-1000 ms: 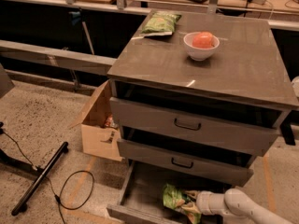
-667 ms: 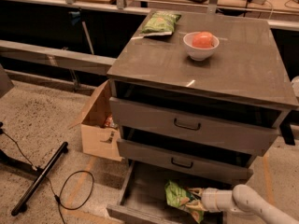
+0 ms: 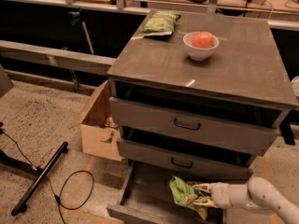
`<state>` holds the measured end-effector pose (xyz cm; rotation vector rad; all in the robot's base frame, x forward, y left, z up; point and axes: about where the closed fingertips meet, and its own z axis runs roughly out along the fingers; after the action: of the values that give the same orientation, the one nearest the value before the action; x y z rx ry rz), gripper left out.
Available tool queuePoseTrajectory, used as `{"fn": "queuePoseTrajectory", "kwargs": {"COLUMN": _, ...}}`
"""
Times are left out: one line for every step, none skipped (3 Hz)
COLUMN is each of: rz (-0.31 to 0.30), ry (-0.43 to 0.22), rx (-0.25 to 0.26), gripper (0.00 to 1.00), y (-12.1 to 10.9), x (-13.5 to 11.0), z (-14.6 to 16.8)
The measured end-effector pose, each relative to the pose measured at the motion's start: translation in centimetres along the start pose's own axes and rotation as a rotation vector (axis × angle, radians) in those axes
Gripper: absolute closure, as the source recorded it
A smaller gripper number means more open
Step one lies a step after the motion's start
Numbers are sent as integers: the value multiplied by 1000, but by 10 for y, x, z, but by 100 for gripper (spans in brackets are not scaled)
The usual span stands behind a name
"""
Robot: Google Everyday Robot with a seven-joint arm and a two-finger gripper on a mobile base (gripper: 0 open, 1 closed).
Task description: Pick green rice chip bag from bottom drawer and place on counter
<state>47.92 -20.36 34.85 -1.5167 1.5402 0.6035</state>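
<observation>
The green rice chip bag (image 3: 180,193) hangs tilted from my gripper above the floor of the open bottom drawer (image 3: 148,192), at its right side. My gripper (image 3: 200,196) reaches in from the lower right on a white arm, and its fingers (image 3: 202,187) close around the bag's right edge. The counter (image 3: 236,66) is the grey-brown slab on top of the drawer cabinet, above the two drawers with black handles.
A paler olive-green bag (image 3: 160,22) lies at the counter's back left. A white bowl (image 3: 200,45) with a red-orange fruit stands mid-back. An open cardboard box (image 3: 97,125) sits left of the cabinet. A black stand (image 3: 39,178) and cable lie on the floor.
The bag has been lifted off the drawer's floor. It and the gripper have moved up together.
</observation>
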Motion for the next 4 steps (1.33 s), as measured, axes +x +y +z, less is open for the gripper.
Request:
{"fn": "queuePoseTrajectory", "kwargs": {"rz": -17, "ry": -43, "rx": 14, "gripper": 100, "y": -2, "x": -31, "z": -33}}
{"fn": "queuePoseTrajectory", "kwargs": {"rz": -41, "ry": -125, "rx": 28, "gripper": 100, "y": -12, "x": -63, "z": -64}}
{"fn": "queuePoseTrajectory", "kwargs": {"rz": -87, "ry": -211, "rx": -4, "gripper": 100, "y": -21, "x": -107, "z": -98}}
{"fn": "queuePoseTrajectory", "kwargs": {"rz": -87, "ry": -211, "rx": -4, "gripper": 100, "y": -21, "x": -107, "z": -98}}
